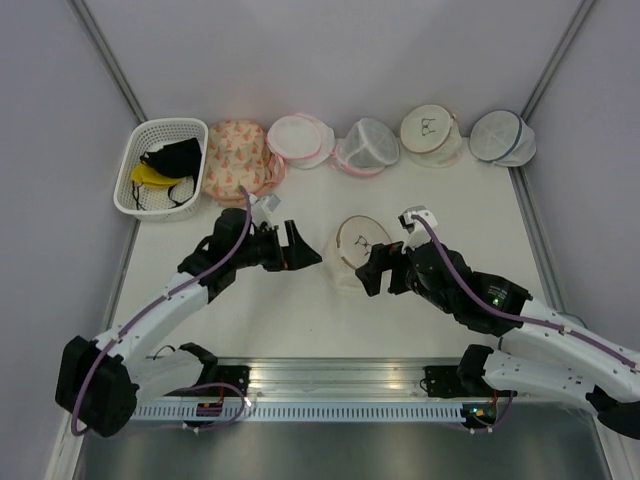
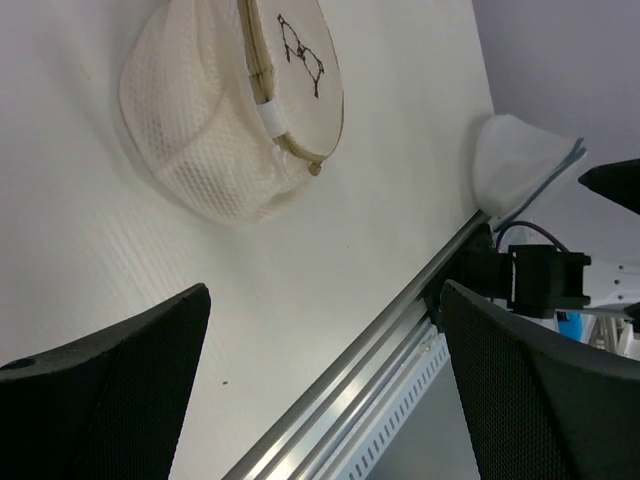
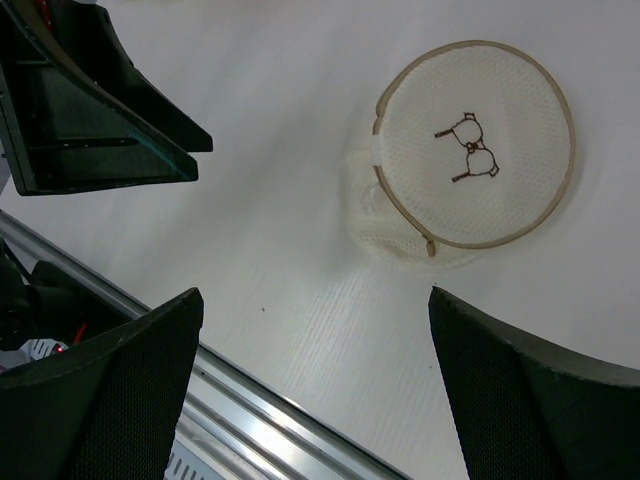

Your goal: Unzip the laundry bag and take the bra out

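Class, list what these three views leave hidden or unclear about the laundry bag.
- The bra: unseen in every view; the laundry bag's mesh hides its contents.
- Zip state: too small in top view, unclear in wrist views.
- Basket contents: top view, tangled and too small to identify.

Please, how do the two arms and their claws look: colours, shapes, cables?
The left arm and right arm have white links and black joints; a purple cable runs along each. The left claw and right claw are black, each with two broad wedge-shaped fingers with a finely textured face.
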{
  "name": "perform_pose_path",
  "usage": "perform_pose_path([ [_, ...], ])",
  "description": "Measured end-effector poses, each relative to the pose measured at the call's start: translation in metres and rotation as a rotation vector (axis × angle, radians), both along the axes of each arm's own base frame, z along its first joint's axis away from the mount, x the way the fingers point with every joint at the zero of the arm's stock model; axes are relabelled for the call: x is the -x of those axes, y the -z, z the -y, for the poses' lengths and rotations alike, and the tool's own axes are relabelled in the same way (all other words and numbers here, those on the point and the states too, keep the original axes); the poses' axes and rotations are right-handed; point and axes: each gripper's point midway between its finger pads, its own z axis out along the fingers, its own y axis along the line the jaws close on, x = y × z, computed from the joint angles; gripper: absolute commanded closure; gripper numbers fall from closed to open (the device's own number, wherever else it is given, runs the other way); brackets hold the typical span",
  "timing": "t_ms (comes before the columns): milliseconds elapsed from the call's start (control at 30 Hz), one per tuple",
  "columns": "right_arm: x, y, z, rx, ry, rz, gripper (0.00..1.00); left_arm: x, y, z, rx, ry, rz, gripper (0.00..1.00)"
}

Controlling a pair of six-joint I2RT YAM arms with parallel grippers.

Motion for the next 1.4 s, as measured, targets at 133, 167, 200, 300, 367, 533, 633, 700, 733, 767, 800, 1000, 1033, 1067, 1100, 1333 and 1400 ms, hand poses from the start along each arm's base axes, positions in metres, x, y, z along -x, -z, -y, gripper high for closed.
perform_pose_path([
  [133, 0.002, 0.015, 0.014, 0.034, 0.048, -0.031, 0.02, -0.02, 0.007, 0.029, -0.038, -0.004, 0.012, 0.0],
  [167, 0.003, 0.017, 0.019, 0.038, 0.061, -0.034, 0.02, -0.025, 0.009, 0.034, -0.044, -0.011, 0.016, 0.0],
  [200, 0.004, 0.018, 0.022, 0.04, 0.071, -0.036, 0.02, -0.031, 0.012, 0.039, -0.053, -0.024, 0.022, 0.0],
  [300, 0.006, 0.019, 0.032, 0.036, 0.102, -0.042, 0.02, -0.044, 0.016, 0.049, -0.077, -0.056, 0.03, 0.0],
  [367, 0.008, 0.02, 0.037, 0.03, 0.119, -0.047, 0.02, -0.051, 0.022, 0.055, -0.104, -0.085, 0.029, 0.0],
  [533, 0.012, 0.028, 0.048, 0.033, 0.149, -0.067, 0.02, -0.063, 0.036, 0.065, -0.166, -0.145, 0.018, 0.0],
  [633, 0.013, 0.028, 0.052, 0.029, 0.162, -0.07, 0.02, -0.068, 0.046, 0.073, -0.2, -0.166, 0.006, 0.0],
  [700, 0.013, 0.028, 0.054, 0.028, 0.17, -0.071, 0.02, -0.07, 0.054, 0.079, -0.219, -0.174, -0.004, 0.0],
  [733, 0.014, 0.028, 0.054, 0.025, 0.173, -0.072, 0.02, -0.071, 0.058, 0.082, -0.23, -0.178, -0.009, 0.0],
  [767, 0.014, 0.028, 0.055, 0.024, 0.175, -0.073, 0.02, -0.071, 0.062, 0.084, -0.238, -0.178, -0.013, 0.0],
  [800, 0.014, 0.029, 0.055, 0.024, 0.176, -0.074, 0.02, -0.071, 0.066, 0.087, -0.246, -0.178, -0.019, 0.0],
  [1000, 0.015, 0.031, 0.056, 0.021, 0.179, -0.078, 0.06, -0.072, 0.077, 0.095, -0.267, -0.191, -0.04, 0.01],
  [1033, 0.015, 0.032, 0.056, 0.021, 0.179, -0.078, 0.07, -0.072, 0.078, 0.095, -0.269, -0.197, -0.041, 0.01],
  [1067, 0.015, 0.032, 0.056, 0.021, 0.179, -0.079, 0.09, -0.073, 0.079, 0.095, -0.271, -0.203, -0.044, 0.02],
  [1100, 0.015, 0.033, 0.057, 0.023, 0.179, -0.08, 0.12, -0.073, 0.08, 0.095, -0.272, -0.209, -0.047, 0.02],
  [1333, 0.015, 0.04, 0.055, 0.032, 0.176, -0.091, 0.27, -0.076, 0.086, 0.096, -0.271, -0.236, -0.058, 0.06],
  [1400, 0.015, 0.043, 0.053, 0.038, 0.174, -0.095, 0.3, -0.077, 0.086, 0.1, -0.26, -0.235, -0.055, 0.07],
])
